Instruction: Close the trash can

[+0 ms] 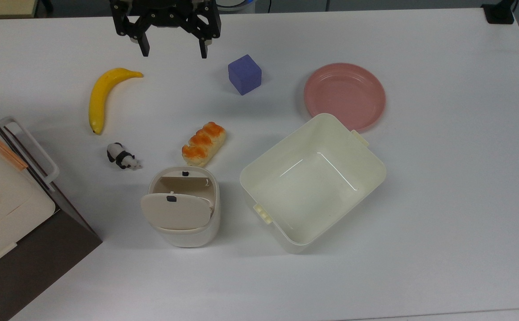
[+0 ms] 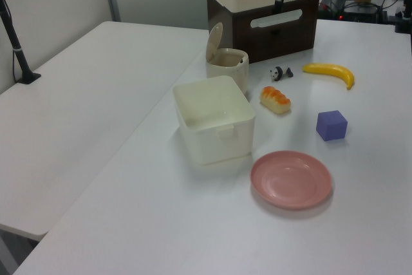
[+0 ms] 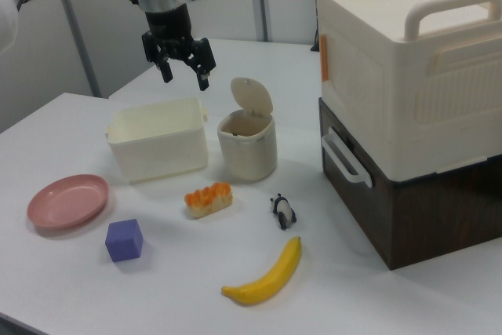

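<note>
White table, bin open at the top view's near left.
Your gripper hangs wide and empty; the lid looks light and hinged, so push its raised edge.

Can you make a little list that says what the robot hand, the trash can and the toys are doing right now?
gripper: open, empty, up above the table
trash can: lid standing open
toy bread: beside the trash can
panda: near the banana
purple cube: next to the pink plate
cream tub: empty
</note>
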